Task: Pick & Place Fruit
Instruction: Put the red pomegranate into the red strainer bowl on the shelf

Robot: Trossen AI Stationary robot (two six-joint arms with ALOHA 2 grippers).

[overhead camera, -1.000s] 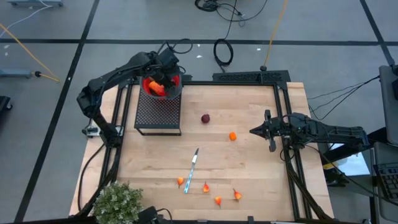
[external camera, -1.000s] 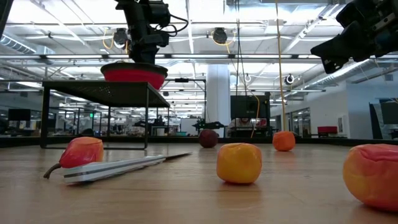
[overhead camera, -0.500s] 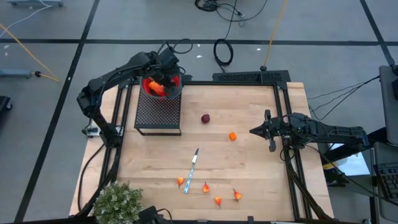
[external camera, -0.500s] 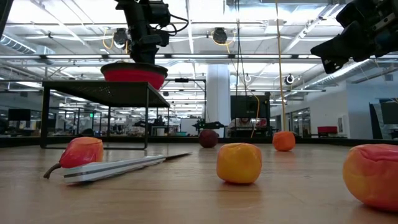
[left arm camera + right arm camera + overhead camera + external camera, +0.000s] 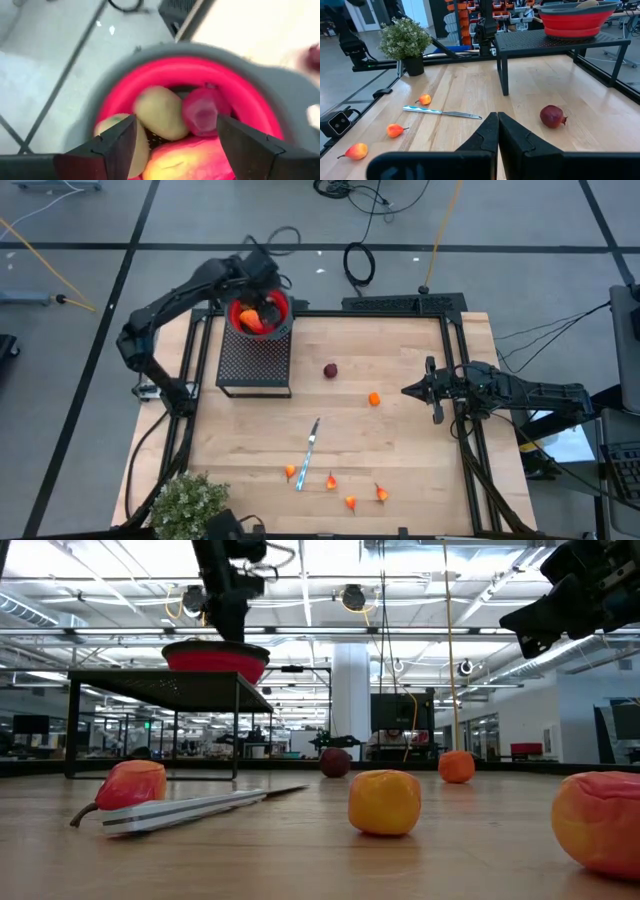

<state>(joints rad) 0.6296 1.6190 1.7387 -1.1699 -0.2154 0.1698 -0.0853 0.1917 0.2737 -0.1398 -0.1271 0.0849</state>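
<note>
- At the table's far left, the left gripper (image 5: 175,137) is hovering wide open, empty, right above the red bowl (image 5: 279,308)
- Mid-table, the dark-red ball (image 5: 330,370) is lying left of the shut right gripper (image 5: 408,391), the nearer arm

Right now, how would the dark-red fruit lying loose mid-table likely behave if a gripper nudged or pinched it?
The dark-red fruit looks nearly round, so a nudge would probably roll it across the table. Its small stub end may make that roll wobble. Its smooth-looking skin might slip from a pinch.
</note>
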